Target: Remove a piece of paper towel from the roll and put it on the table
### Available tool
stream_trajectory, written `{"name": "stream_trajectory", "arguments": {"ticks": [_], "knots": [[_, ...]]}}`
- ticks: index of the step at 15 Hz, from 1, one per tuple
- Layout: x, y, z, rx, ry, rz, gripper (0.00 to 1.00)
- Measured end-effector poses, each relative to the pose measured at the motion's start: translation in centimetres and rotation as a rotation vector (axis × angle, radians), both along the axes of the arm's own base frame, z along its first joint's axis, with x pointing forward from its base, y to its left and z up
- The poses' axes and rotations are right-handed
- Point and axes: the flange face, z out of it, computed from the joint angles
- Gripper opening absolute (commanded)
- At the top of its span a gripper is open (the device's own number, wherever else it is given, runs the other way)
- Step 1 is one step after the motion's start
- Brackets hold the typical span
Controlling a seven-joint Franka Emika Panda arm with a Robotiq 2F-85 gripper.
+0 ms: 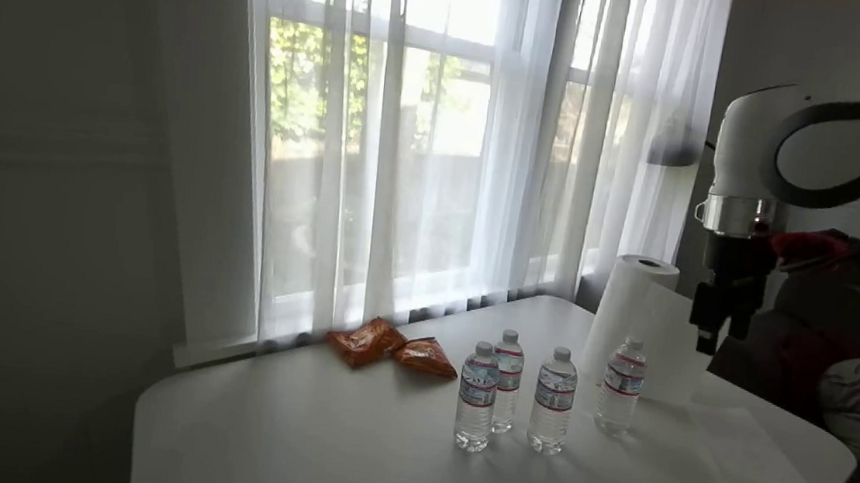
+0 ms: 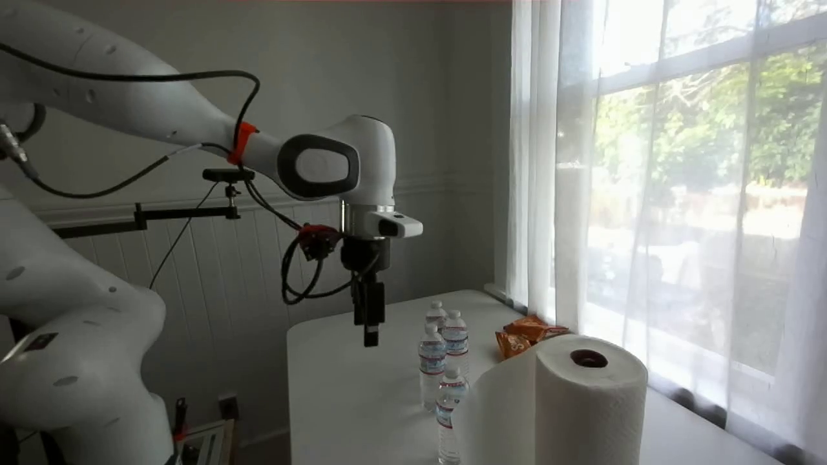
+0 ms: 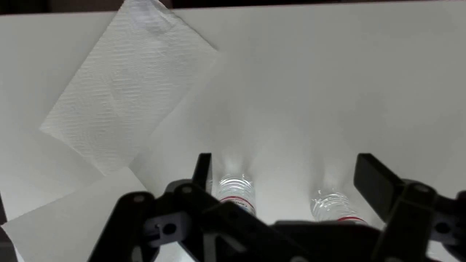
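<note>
The piece of paper towel lies flat and separate on the pale table in the wrist view. One corner reaches the table's edge. It also shows in an exterior view. The roll stands upright on the table, and it also shows in an exterior view. A loose end of the roll sticks out to one side; it also shows at the lower left of the wrist view. My gripper is open and empty, pointing down above the table, in both exterior views.
Several clear water bottles stand near the roll, one close beside its loose end. Two bottles show below my jaws in the wrist view. Orange snack bags lie by the curtained window.
</note>
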Motion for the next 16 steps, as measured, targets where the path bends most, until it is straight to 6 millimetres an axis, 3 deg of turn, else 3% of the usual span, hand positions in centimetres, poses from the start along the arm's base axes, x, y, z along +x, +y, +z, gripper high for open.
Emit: {"name": "stream_trajectory", "arguments": {"ticks": [6,12,16], "knots": [[-0.1,-3.4,-5.6,0.019,-0.062,-0.066,1.00],[-0.1,-4.0,-6.3,0.020,-0.053,-0.088,1.00],[-0.3,-5.8,-9.8,0.000,0.018,-0.145,1.00]]}}
